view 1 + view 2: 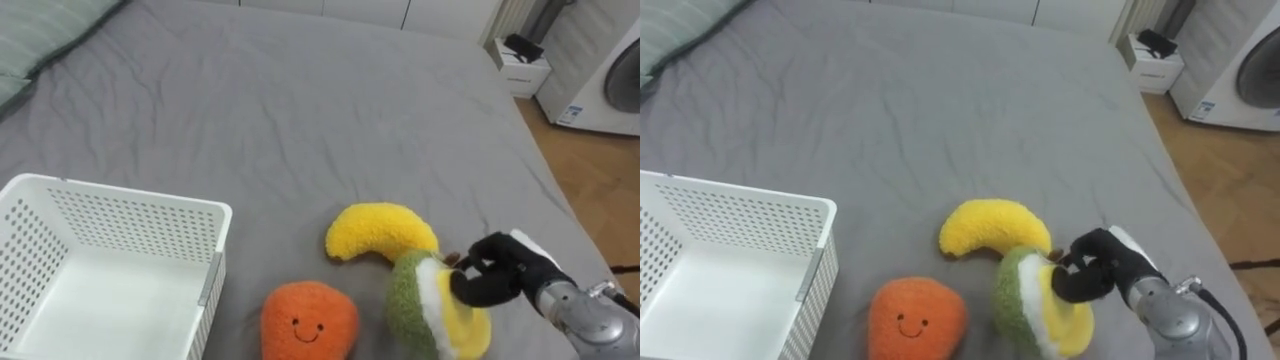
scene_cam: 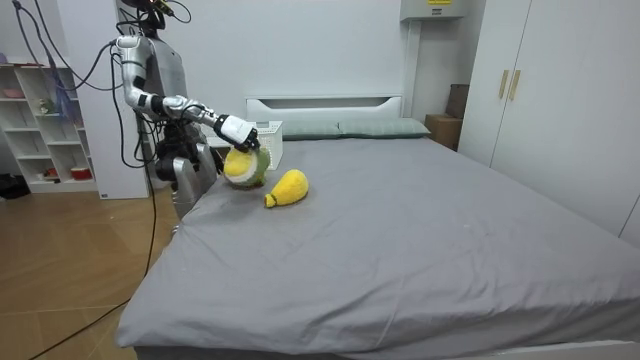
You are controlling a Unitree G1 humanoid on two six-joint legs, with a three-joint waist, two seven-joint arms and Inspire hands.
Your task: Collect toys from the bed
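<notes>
1. The green toy (image 1: 420,300) is a round plush, green outside and white and yellow within. It sits near the right edge of the bed (image 1: 300,100), gripped by the right robot hand (image 1: 495,275), whose dark fingers curl over its upper rim.
2. The banana (image 1: 380,232) lies just beside it, at its top, touching or close to touching. The orange (image 1: 308,320) lies a little apart on the left. The basket (image 1: 120,195) stands further left, with nothing in the part of its inside that shows.
3. The step in hand, I judge, is carrying the green toy to the basket. The hold is on the rim alone, so lift straight up first — clear the banana before swinging left, or it may drag along.
4. Pass above the orange and keep the wrist level so the soft plush does not slide out. Let go once the toy is past the basket's near wall and over its middle.
5. The eye views give the grip and the basket's inside. The room view adds the stance — the robot stands at the bed's side, on the room view's left, with a shelf (image 2: 40,120) behind it. Its right arm is stretched out and the toy is under the robot hand, low down by the cover. I cannot tell whether the toy touches the cover.
</notes>
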